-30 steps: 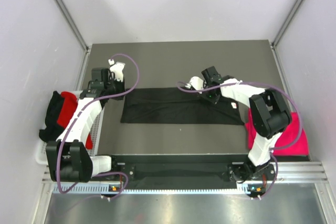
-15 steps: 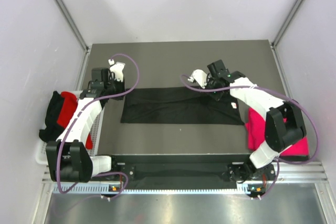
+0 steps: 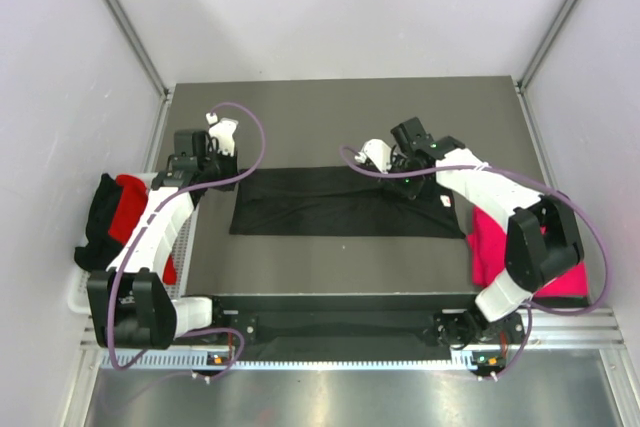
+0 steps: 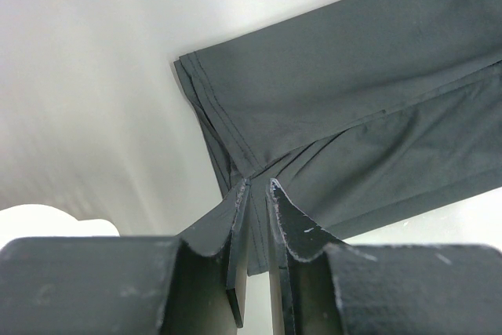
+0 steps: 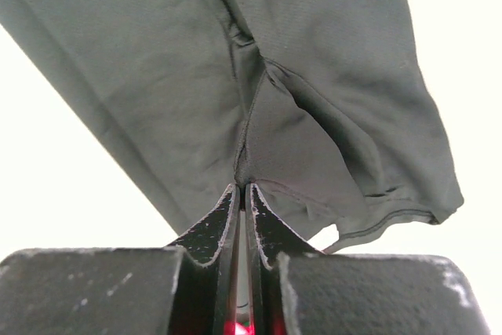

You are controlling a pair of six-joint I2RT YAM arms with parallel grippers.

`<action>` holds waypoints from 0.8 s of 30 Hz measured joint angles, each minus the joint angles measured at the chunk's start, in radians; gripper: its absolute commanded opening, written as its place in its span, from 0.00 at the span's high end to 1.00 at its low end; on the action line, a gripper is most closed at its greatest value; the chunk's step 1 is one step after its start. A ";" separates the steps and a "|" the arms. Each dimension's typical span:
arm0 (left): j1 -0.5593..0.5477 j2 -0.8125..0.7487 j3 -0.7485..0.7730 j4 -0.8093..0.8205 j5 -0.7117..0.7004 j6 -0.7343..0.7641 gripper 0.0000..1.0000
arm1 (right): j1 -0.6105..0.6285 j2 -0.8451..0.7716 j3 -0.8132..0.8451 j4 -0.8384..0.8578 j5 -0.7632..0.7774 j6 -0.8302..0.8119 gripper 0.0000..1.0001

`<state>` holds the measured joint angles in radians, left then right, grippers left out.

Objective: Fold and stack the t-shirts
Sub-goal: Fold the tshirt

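Inspection of the fold station, for your attention.

**Task item.** The black t-shirt (image 3: 345, 202) lies flat as a long, narrow band across the middle of the table (image 3: 330, 117), running left to right between your two arms. The pink t-shirt (image 3: 488, 237) sits at the right edge, partly under the right arm. A heap of red and black tees (image 3: 125, 197) rests at the left edge over the white wire basket (image 3: 75, 292).

**Grips.** The left gripper (image 4: 257, 186) has its fingers drawn nearly together, and they hover empty above the hemmed left end of the black t-shirt. The cloth lies on the table below the gap. The right gripper (image 5: 241, 190) is fully closed on a raised ridge of the same shirt, towards its right end.

**Reason for the arrangement, as I judge it.** Holding the right end lets you turn the band over on itself. The pink tee is well placed as the base of a stack, and the heap on the left appears to be awaiting its turn.

**Markings.** A small white tag (image 3: 446, 203) shows on the black shirt near its right end, but it is too small to read. I find no legible brand or writing elsewhere.
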<state>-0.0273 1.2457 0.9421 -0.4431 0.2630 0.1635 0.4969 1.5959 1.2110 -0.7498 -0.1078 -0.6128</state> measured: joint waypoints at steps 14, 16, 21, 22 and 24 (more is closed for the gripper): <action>0.000 0.011 0.000 0.000 0.000 0.000 0.81 | 0.024 0.002 0.114 -0.197 -0.308 -0.016 0.69; 0.000 0.016 0.000 0.000 0.000 0.000 0.81 | 0.014 0.002 0.121 -0.175 -0.294 -0.023 0.72; 0.000 0.018 0.000 0.000 0.000 0.000 0.81 | -0.057 0.016 0.095 -0.135 -0.248 -0.051 0.76; 0.000 0.018 0.000 0.000 0.000 0.000 0.81 | -0.081 0.021 0.081 -0.122 -0.238 -0.059 0.77; 0.000 0.018 0.000 0.000 -0.002 0.000 0.81 | -0.136 0.038 0.054 -0.107 -0.224 -0.071 0.77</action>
<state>-0.0273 1.2636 0.9421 -0.4427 0.2611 0.1638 0.3607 1.6337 1.2652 -0.8570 -0.3317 -0.6842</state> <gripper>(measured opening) 0.193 0.233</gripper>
